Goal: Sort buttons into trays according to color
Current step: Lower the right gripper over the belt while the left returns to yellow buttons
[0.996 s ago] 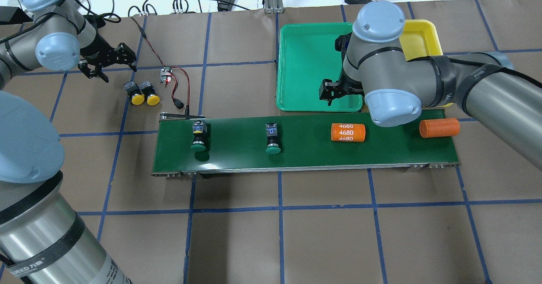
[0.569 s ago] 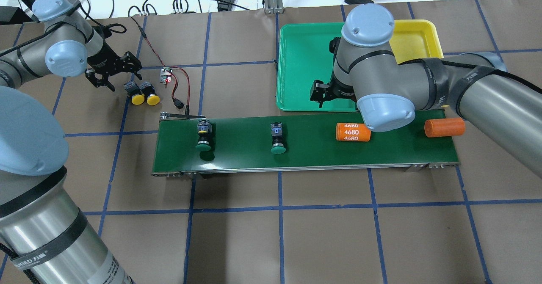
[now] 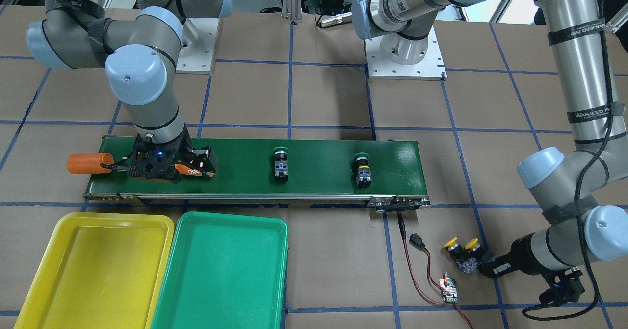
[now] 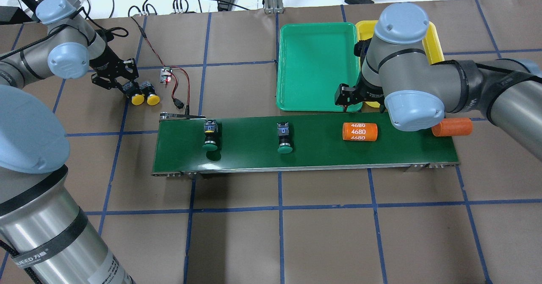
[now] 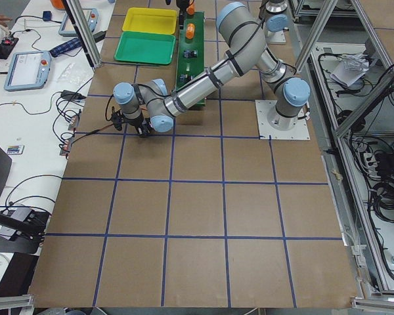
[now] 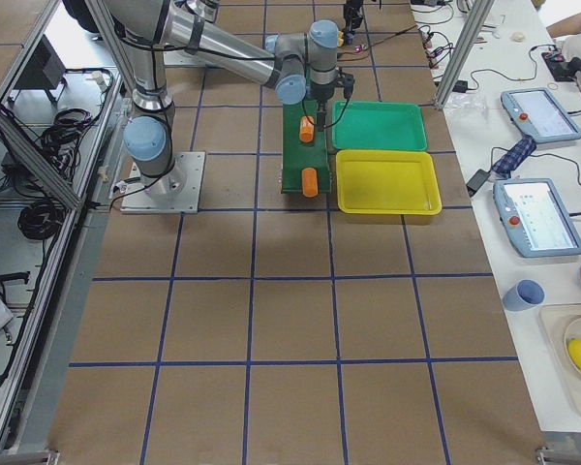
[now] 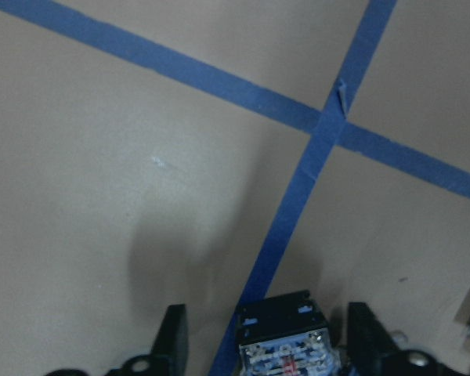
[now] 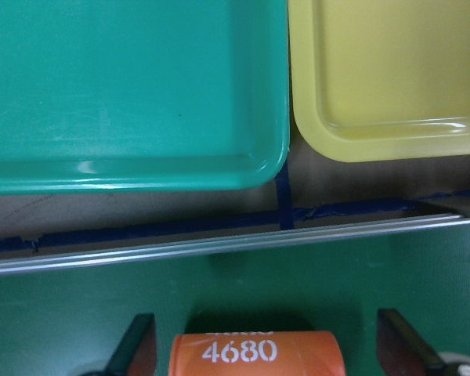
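On the brown, blue-taped table, the left gripper has dropped to the two yellow buttons at upper left, its jaws wide astride one button's body without touching it. Two green buttons and two orange cylinders have slid right along the belt. The right gripper has moved to the right above the belt by the green tray, which lies beside the yellow tray, and is spread wide either side of the 4680 cylinder.

- Green tray and yellow tray beside the belt: smooth, glossy plastic.
- Belt: glossy dark green; its edge rail is brushed metal.
- Orange cylinder on the belt: smooth, satin.
- Table cover under the belt: matt brown paper, crossed by blue tape.
- 2 yellow button caps off the belt: smooth plastic.
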Controlling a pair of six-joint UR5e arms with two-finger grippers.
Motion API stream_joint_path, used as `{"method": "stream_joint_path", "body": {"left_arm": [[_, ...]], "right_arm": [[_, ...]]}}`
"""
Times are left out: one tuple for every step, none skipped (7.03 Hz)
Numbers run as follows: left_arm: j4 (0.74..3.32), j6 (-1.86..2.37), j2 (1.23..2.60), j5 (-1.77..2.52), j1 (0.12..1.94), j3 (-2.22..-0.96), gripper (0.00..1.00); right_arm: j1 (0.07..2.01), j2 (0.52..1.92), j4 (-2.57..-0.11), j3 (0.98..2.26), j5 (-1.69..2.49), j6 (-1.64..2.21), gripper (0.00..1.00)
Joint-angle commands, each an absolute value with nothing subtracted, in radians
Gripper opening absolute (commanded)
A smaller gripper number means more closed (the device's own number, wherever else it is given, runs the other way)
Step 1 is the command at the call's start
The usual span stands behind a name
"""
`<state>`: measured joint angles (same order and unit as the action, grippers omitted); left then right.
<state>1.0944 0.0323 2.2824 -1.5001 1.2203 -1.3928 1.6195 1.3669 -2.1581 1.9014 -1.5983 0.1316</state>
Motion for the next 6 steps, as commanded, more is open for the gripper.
{"method": "stream_joint_path", "body": {"left_arm": [[1.147, -0.053, 2.243, -1.496, 1.229, -1.385, 0.0], [1.263, -0.189, 2.2, -1.497, 1.226, -1.365, 0.0], [1.334, -0.277, 2.163, -1.497, 1.226, -1.364, 0.0], [1.382, -0.341, 2.12, -1.497, 1.236, -1.37, 0.0], [1.399, -0.427, 2.088, -1.497, 1.255, -1.387, 0.0], [1.404, -0.489, 2.059, -1.497, 1.302, -1.416, 0.0]], "right_arm": [[1.614, 1.371, -2.149, 1.913, -1.601, 0.123, 1.0], [1.615, 1.371, -2.146, 1.917, -1.601, 0.124, 1.0], [1.615, 1.371, -2.145, 1.919, -1.601, 0.124, 1.0], [1.621, 1.371, -2.145, 1.921, -1.601, 0.127, 1.0], [1.621, 1.373, -2.149, 1.934, -1.601, 0.13, 1.0], [1.621, 1.371, -2.161, 1.95, -1.601, 0.132, 1.0]]}}
